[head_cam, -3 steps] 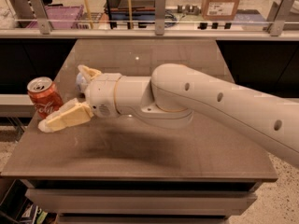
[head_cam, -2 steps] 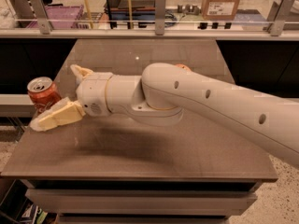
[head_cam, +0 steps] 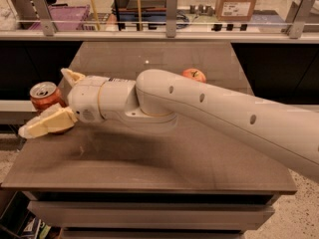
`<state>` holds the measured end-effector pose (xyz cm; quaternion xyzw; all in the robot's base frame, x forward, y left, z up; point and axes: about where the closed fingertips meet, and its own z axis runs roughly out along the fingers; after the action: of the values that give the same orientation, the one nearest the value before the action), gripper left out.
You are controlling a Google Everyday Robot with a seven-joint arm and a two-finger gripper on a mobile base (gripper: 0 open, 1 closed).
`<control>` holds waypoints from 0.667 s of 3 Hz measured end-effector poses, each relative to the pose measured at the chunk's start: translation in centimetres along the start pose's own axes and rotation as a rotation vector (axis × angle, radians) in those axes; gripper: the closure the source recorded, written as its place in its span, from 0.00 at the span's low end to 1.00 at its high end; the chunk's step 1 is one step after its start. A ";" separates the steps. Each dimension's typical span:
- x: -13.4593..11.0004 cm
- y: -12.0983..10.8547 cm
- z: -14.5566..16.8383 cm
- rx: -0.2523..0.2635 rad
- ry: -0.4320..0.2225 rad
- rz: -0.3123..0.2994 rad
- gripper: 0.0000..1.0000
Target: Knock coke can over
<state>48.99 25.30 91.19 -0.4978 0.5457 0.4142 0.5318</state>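
The coke can [head_cam: 44, 96] is red with a silver top and stands upright at the table's left edge. My gripper [head_cam: 43, 102] is open and reaches in from the right at can height. Its near finger [head_cam: 47, 124] lies in front of the can and covers the can's lower part. Its far finger [head_cam: 72, 75] sticks up just behind and to the right of the can. The can sits between the two fingers. I cannot tell whether a finger touches it. The thick white arm [head_cam: 209, 113] crosses the table from the right.
A red apple [head_cam: 194, 74] sits mid-table, partly hidden behind the arm. The brown table [head_cam: 149, 168] ends just left of the can. A glass-railed counter [head_cam: 169, 29] with a cardboard box [head_cam: 238, 1] and a purple tray [head_cam: 65, 16] runs along the back.
My gripper has moved left, so its fingers now straddle the can instead of lying to its right. The can stands in about the same place.
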 end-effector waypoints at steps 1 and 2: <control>0.2 -0.2 1.4 -0.012 -0.021 0.000 0.00; 0.1 -0.1 1.5 -0.015 -0.021 -0.002 0.18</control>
<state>49.34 26.69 90.95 -0.4979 0.5366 0.4228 0.5342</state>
